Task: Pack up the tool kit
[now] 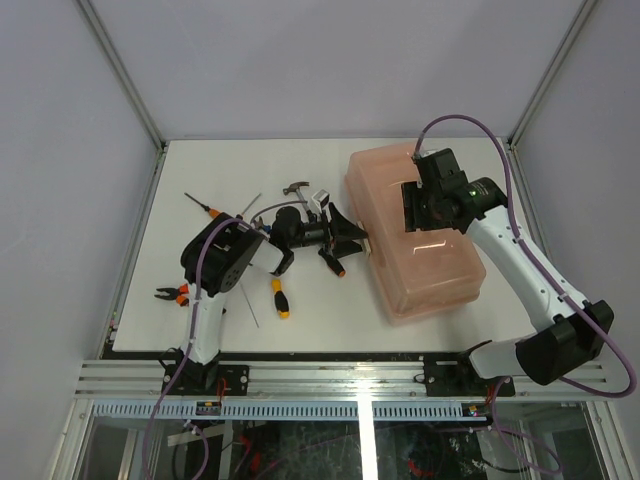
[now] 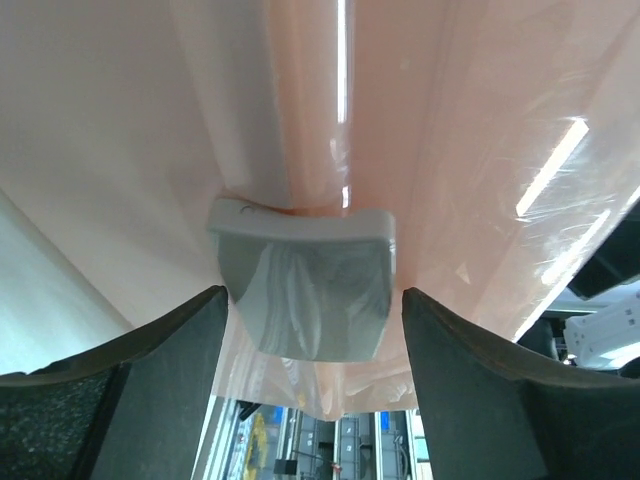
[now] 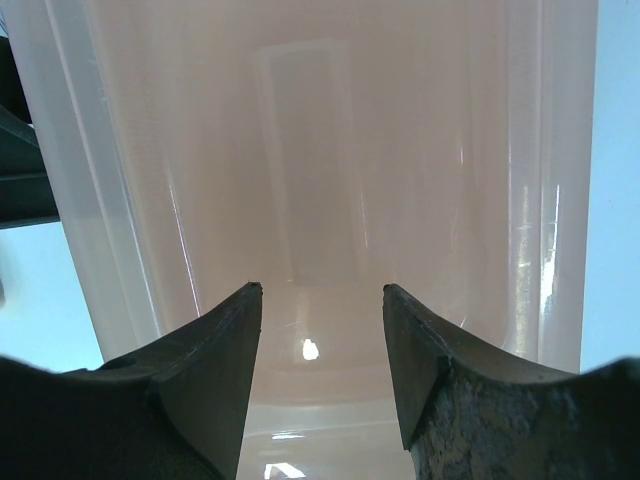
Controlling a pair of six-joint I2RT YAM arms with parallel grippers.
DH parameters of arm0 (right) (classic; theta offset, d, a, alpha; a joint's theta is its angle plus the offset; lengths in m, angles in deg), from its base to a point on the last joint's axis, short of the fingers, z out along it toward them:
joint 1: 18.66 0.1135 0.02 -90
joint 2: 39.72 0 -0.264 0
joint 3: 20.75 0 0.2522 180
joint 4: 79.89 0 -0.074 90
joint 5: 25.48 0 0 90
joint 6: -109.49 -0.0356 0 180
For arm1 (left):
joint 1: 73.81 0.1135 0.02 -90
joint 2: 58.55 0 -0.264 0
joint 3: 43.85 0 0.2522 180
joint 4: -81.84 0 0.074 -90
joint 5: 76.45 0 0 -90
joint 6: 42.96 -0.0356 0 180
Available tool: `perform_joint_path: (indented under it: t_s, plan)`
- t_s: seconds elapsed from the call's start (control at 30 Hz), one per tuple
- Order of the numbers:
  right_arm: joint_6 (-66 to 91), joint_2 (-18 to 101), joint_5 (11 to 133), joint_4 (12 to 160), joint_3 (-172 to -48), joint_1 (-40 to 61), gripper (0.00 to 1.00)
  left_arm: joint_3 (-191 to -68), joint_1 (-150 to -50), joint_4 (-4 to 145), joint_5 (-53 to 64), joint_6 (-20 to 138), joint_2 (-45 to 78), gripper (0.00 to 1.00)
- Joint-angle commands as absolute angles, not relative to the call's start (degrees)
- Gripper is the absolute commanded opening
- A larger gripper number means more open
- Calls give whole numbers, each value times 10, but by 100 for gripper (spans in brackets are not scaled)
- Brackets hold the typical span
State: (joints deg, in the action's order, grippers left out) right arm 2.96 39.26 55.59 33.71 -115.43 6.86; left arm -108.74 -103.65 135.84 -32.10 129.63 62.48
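Observation:
The salmon-pink toolbox (image 1: 425, 240) lies closed on the right of the table. My left gripper (image 1: 352, 242) is open at the box's left side, its fingers either side of the grey latch (image 2: 305, 285) with a gap on both sides; it shows in the left wrist view (image 2: 312, 300). My right gripper (image 1: 412, 208) is open and empty, just above the lid (image 3: 320, 150); it shows in the right wrist view (image 3: 322, 288). A hammer (image 1: 297, 187), pliers (image 1: 172, 293), a yellow-black screwdriver (image 1: 280, 297) and two orange-handled screwdrivers (image 1: 212, 210) (image 1: 335, 264) lie on the table.
The tools lie scattered over the left half of the white table (image 1: 300, 320), around my left arm. Thin metal rods (image 1: 250, 206) lie among them. Grey walls enclose the table on three sides.

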Motion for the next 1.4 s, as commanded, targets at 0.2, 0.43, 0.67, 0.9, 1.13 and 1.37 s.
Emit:
perform_joint_path:
  t_s: [0.2, 0.43, 0.67, 0.9, 1.13, 1.37]
  plan:
    - [27, 434, 569, 207, -1131, 74, 58, -1077, -1047, 1452, -245, 1347, 609, 65]
    - [32, 447, 569, 211, -1135, 74, 58, -1047, -1053, 1418, -175, 1344, 588, 56]
    - [36, 452, 570, 212, -1136, 74, 58, -1059, -1058, 1415, -160, 1340, 591, 54]
    - [38, 450, 571, 214, -1136, 74, 58, -1056, -1057, 1381, -160, 1333, 584, 6]
    - [36, 445, 575, 223, -1127, 74, 58, -1056, -1058, 1244, -158, 1293, 541, 0]
    - [30, 432, 575, 227, -1115, 74, 58, -1081, -1063, 1080, -147, 1240, 518, 0]
